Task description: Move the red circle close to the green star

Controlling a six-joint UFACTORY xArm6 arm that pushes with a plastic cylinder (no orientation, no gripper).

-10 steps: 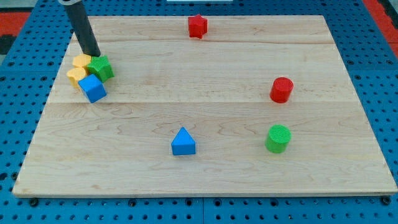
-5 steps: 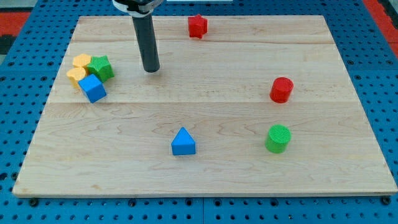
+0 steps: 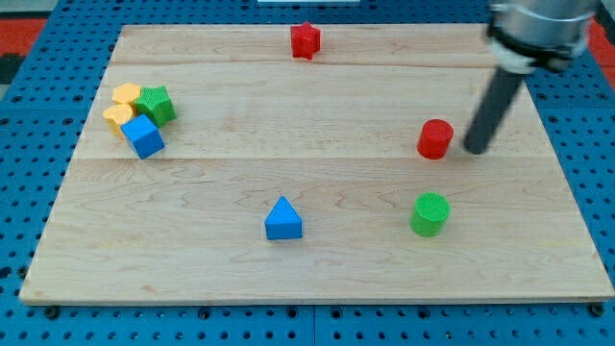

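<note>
The red circle is a short red cylinder at the right of the wooden board. My tip rests on the board just to the right of it, a small gap apart. The green star sits far off at the view's left, packed in a cluster with a yellow block on its left and a blue cube below it.
A red block stands near the top edge. A blue triangle lies at the lower middle. A green cylinder stands below the red circle. A blue pegboard surrounds the board.
My tip has swept from beside the green star at the left, across the board, to just right of the red circle. No block has moved.
</note>
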